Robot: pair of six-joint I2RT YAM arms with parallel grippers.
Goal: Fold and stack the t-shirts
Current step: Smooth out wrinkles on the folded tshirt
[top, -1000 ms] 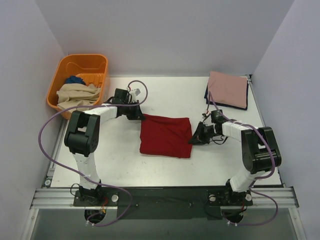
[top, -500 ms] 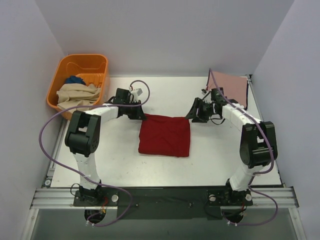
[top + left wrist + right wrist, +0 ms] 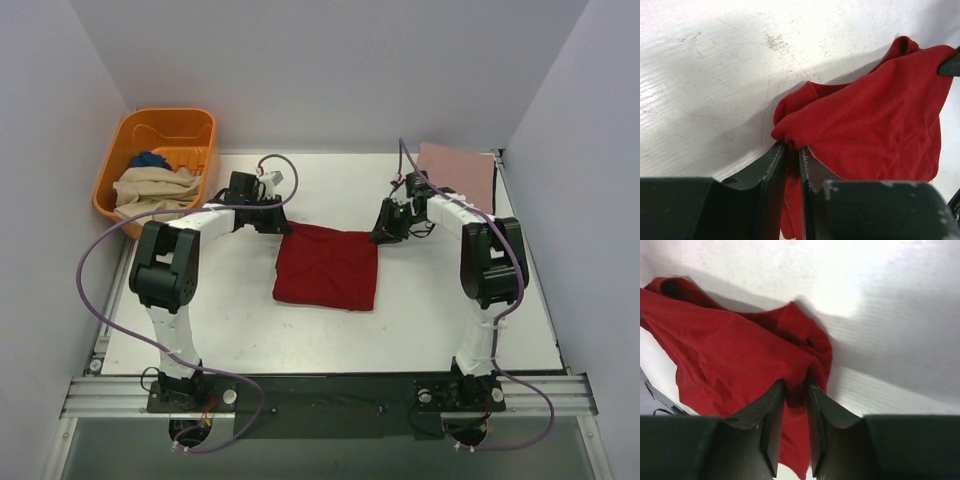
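The dark red t-shirt point(image 3: 327, 267) lies folded into a rough square in the middle of the table. My left gripper point(image 3: 283, 228) is at its far left corner. In the left wrist view that gripper point(image 3: 793, 147) has its jaws nearly together, with a fold of the red cloth point(image 3: 875, 110) pinched between them. My right gripper point(image 3: 383, 233) is at the far right corner. In the right wrist view it point(image 3: 796, 384) has bunched red cloth point(image 3: 740, 355) between its jaws. A dusty pink t-shirt point(image 3: 460, 172) lies folded at the back right.
An orange basket point(image 3: 165, 118) stands off the table's back left corner, with a beige t-shirt point(image 3: 150, 185) and a blue one point(image 3: 150, 159) in it. Grey walls close in the left, back and right sides. Purple cables loop from both arms.
My right gripper left the shirt's near right edge, swung to the far right corner and came onto the cloth there. The shirt shifted slightly left. My left gripper stayed at the far left corner.
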